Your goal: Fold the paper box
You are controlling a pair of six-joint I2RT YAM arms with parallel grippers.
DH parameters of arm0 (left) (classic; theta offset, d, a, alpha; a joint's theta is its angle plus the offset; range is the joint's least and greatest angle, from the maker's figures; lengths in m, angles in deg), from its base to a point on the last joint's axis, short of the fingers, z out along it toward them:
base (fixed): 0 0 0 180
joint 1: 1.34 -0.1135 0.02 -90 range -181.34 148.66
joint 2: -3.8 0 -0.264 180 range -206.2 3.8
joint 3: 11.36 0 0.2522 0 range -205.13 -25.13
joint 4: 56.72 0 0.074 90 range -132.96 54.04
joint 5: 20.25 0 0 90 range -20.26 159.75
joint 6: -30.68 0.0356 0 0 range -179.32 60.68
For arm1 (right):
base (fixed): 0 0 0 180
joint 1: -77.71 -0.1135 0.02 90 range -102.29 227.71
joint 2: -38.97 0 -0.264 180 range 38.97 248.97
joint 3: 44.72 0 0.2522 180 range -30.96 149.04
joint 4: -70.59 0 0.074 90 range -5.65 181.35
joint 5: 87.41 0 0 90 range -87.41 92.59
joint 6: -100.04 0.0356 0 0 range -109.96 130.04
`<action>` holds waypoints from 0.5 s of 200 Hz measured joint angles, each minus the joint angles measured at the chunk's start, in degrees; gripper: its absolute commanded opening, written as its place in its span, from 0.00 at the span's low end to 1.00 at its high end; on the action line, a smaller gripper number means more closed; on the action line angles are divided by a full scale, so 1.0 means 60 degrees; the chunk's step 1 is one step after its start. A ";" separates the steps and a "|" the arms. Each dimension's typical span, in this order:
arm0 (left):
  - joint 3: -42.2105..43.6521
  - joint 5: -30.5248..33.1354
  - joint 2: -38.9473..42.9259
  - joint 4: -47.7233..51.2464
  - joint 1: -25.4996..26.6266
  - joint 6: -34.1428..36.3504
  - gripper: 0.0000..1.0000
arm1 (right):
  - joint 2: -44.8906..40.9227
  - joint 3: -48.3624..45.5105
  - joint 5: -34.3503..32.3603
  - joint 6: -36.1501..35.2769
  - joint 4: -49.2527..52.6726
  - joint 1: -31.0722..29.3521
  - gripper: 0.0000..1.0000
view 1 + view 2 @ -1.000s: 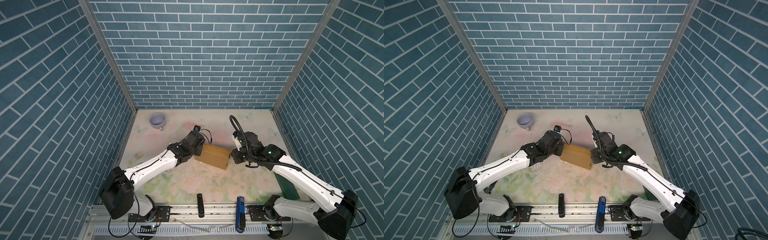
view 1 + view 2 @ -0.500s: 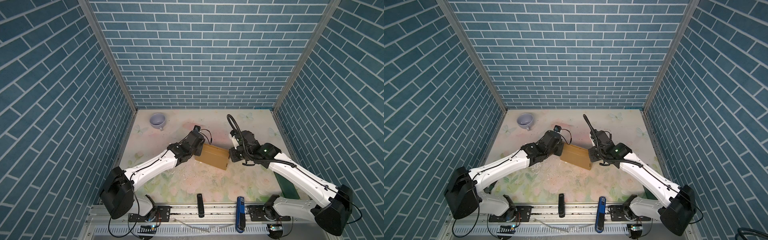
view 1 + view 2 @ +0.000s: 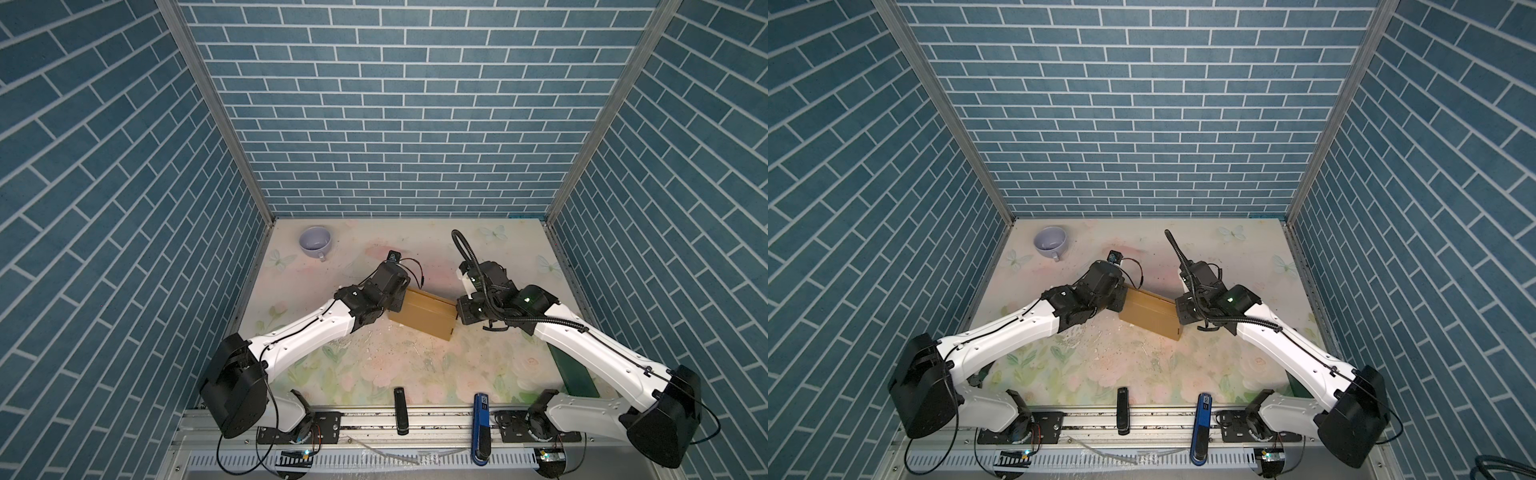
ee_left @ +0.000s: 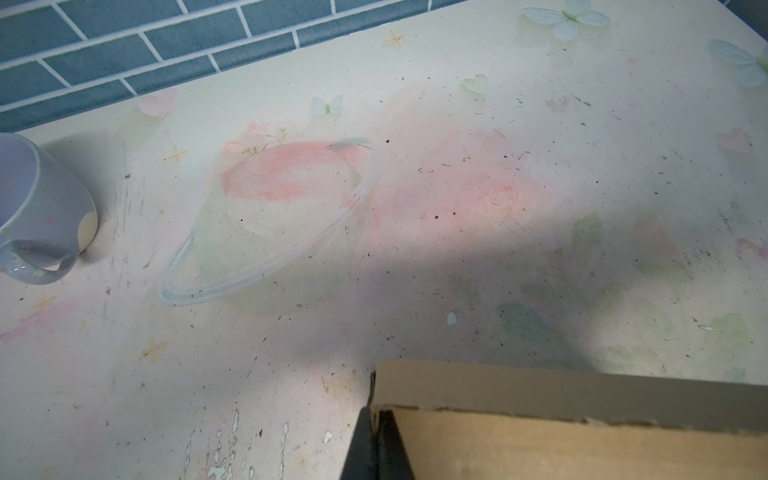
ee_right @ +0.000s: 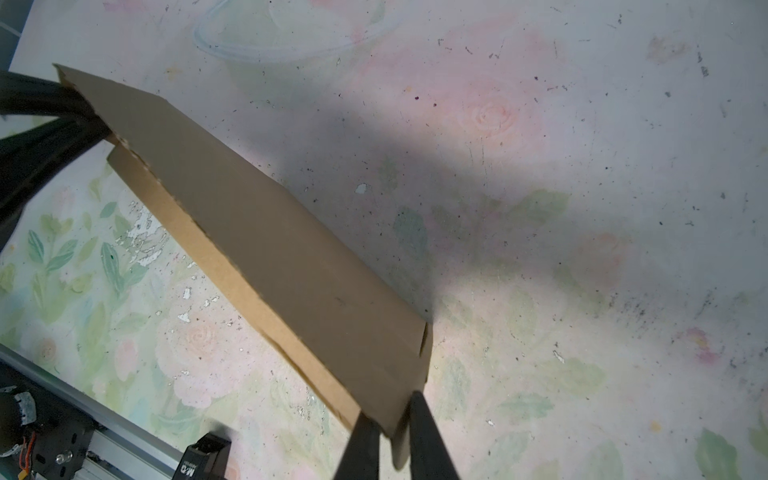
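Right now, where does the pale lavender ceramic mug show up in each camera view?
In a top view: the pale lavender ceramic mug stands in the far-left corner of the floral table.
In a top view: in that far-left corner too.
Left wrist: cut off by the frame edge, near the blue brick wall.
Right wrist: not in it.
Shared landmark: the tan cardboard paper box, visible in all four views.
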 measured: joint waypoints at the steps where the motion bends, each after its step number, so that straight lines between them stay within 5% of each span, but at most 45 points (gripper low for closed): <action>1: -0.0007 0.0000 0.0000 0.0011 0.0000 0.0000 0.00 | 0.0004 0.0000 0.0007 0.0004 0.0007 0.0000 0.17; 100: -0.0317 0.0007 -0.0135 0.0492 0.0025 -0.0004 0.00 | 0.0033 0.0000 0.0051 0.0466 0.0747 0.0000 0.16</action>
